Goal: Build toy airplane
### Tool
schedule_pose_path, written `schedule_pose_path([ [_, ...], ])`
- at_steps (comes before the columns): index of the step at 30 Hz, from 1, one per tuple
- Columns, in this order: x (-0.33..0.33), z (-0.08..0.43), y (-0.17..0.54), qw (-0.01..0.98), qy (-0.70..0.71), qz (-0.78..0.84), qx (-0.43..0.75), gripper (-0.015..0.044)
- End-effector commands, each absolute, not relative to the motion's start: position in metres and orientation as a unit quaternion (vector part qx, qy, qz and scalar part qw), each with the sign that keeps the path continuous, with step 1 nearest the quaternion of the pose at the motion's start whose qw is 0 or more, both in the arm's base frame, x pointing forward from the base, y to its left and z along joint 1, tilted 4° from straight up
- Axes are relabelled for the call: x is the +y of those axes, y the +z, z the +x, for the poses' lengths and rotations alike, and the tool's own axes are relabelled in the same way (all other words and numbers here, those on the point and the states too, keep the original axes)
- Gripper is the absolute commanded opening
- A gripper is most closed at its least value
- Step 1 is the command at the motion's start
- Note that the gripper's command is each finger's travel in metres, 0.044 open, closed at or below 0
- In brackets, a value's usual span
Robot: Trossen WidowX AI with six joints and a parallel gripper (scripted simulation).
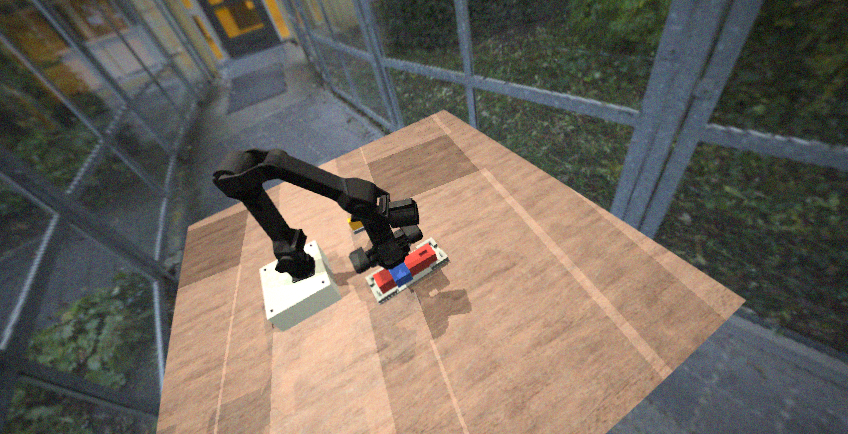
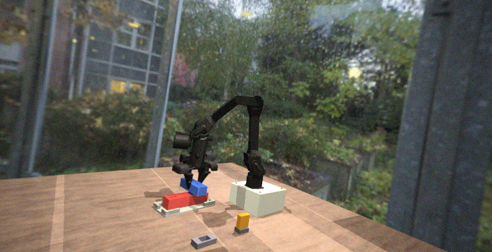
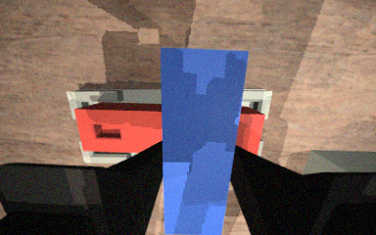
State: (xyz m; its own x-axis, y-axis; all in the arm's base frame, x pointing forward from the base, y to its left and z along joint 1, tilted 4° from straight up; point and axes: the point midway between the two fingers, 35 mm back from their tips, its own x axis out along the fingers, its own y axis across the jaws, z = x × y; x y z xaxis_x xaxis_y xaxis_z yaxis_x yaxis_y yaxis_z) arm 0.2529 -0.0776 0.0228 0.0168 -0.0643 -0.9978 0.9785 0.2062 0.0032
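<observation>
The red fuselage (image 1: pixel 422 257) (image 2: pixel 177 200) (image 3: pixel 136 124) lies lengthwise in the pale cradle (image 2: pixel 171 212) (image 3: pixel 266 93) and looks flat. A small socket shows near one end of its top. My gripper (image 2: pixel 195 183) (image 3: pixel 195 145) is shut on the blue wing (image 1: pixel 400 274) (image 2: pixel 198 189) (image 3: pixel 202 113), with a finger on each long side. The wing lies level across the fuselage, low over its top. Its tab and the socket under it are hidden, and I cannot tell whether wing and fuselage touch. The orange tail fin (image 1: pixel 355 224) (image 2: pixel 242 220) stands upright in a small grey holder (image 2: pixel 241 230).
A second grey holder (image 2: pixel 196 242), with nothing in it, sits on the wooden table (image 1: pixel 535 322) (image 2: pixel 114 229), to the left of the tail fin in the exterior view. The arm's white base block (image 1: pixel 303 304) (image 2: pixel 269 201) stands close to one end of the cradle.
</observation>
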Motion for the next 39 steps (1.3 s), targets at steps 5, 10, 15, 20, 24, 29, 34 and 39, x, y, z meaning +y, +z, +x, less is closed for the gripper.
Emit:
schedule_pose_path([
  [5,-0.078,0.252,0.021,0.567,-0.459,0.431,0.53,0.0175],
  [10,-0.078,0.252,0.021,0.567,-0.459,0.431,0.53,0.0083],
  [15,-0.078,0.252,0.021,0.567,-0.459,0.431,0.53,0.0109],
  [20,-0.078,0.252,0.021,0.567,-0.459,0.431,0.53,0.0241],
  [24,-0.078,0.252,0.021,0.567,-0.459,0.431,0.53,0.0346],
  [29,-0.078,0.252,0.021,0.567,-0.459,0.431,0.53,0.044],
  [34,-0.078,0.253,0.024,0.567,-0.459,0.431,0.53,0.044],
  [39,-0.073,0.253,0.095,0.569,-0.459,0.429,0.531,0.044],
])
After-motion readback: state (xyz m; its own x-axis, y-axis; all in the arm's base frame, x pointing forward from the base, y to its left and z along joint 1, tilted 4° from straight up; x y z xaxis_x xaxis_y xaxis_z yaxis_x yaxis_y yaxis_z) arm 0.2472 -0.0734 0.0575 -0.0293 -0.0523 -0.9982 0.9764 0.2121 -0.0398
